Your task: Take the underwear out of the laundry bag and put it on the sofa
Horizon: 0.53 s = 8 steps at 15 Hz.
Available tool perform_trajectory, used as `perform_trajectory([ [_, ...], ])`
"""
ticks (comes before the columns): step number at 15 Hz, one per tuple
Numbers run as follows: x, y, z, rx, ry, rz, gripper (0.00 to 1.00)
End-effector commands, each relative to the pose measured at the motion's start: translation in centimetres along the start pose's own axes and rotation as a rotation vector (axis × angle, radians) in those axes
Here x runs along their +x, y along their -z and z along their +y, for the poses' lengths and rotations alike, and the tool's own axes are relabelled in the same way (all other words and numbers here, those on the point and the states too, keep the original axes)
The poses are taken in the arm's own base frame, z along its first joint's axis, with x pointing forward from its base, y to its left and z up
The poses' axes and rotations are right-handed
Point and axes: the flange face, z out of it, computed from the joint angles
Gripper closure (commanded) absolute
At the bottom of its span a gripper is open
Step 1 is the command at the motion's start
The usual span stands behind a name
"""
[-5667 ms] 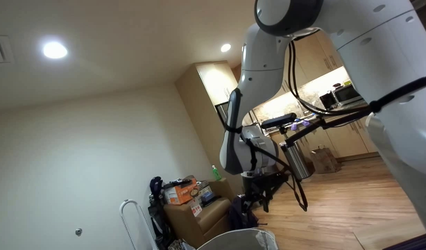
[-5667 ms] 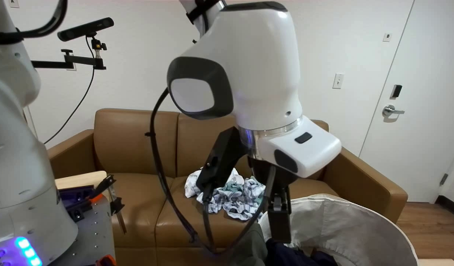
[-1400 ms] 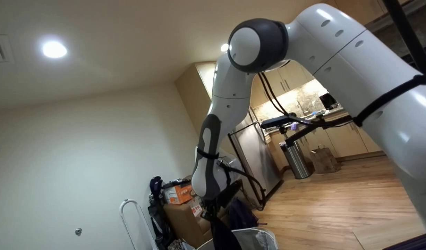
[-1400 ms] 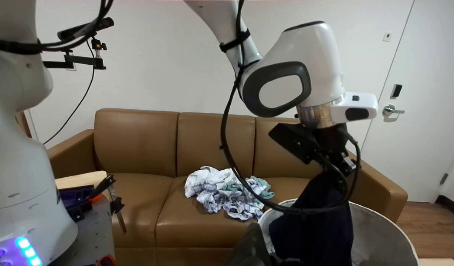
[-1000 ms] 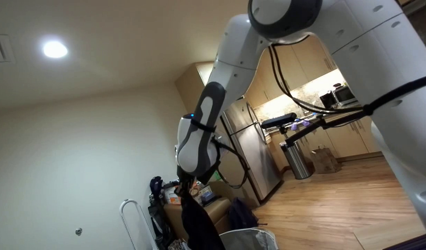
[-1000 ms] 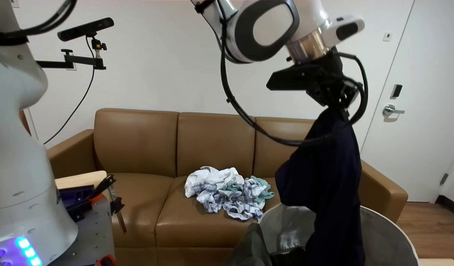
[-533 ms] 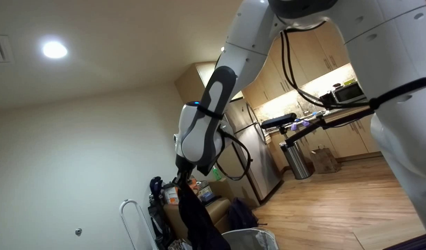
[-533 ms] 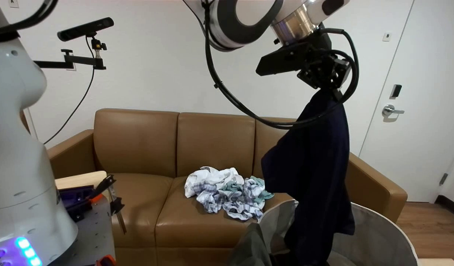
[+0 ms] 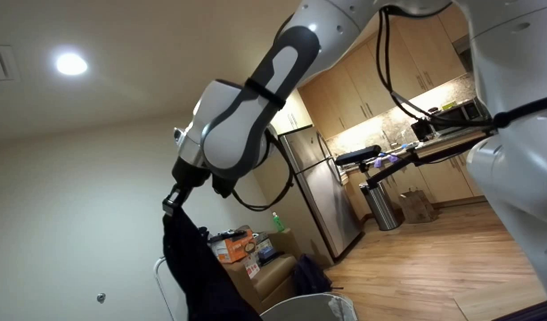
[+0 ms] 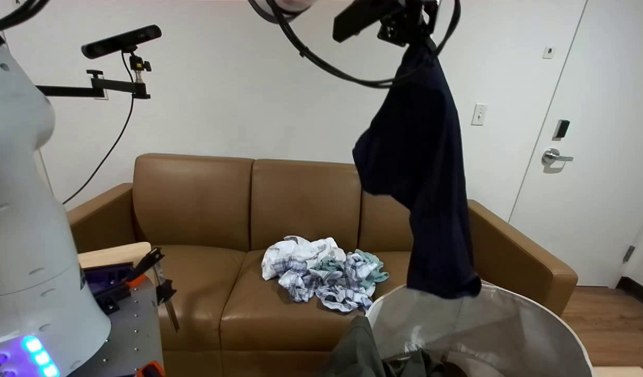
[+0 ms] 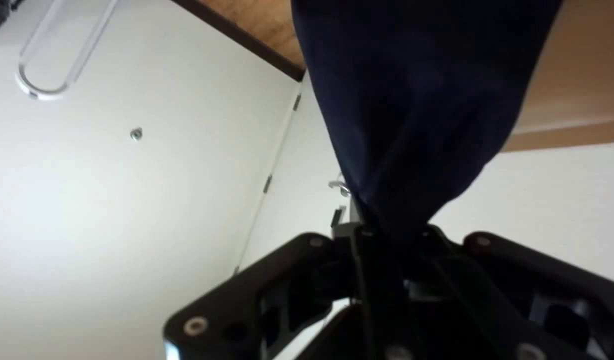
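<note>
The underwear, a dark navy garment (image 10: 431, 173), hangs at full length from my gripper (image 11: 394, 235), which is shut on its upper end. In an exterior view the grip (image 9: 173, 206) stands high against the pale wall. The garment's lower end overlaps the far rim of the off-white laundry bag (image 10: 515, 324), with its bulk above that. Cloth narrows down to the fingertips in the wrist view. Behind the bag stands the brown leather sofa (image 10: 196, 209), a crumpled pile of white, plaid and teal clothes (image 10: 316, 272) on its middle seat.
Dark grey-green cloth (image 10: 358, 351) drapes over the bag's near side, with more of it inside. Beside the robot base, a metal table (image 10: 135, 324) carries clamps and a wooden piece. A camera on a black arm (image 10: 122, 41) juts out at the left.
Earlier the gripper was down by the bag without the garment. Over the last second it has risen with the navy garment, which came up out of the bag and drifted toward the sofa's middle.
</note>
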Motion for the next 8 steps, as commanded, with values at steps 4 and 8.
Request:
perform_trajectory([
  [4,2.6,5.8,-2.4,0.025,0.069,0.093,0.94],
  [8,4.6,5.2,-5.7,0.087,0.126,0.162,0.97],
])
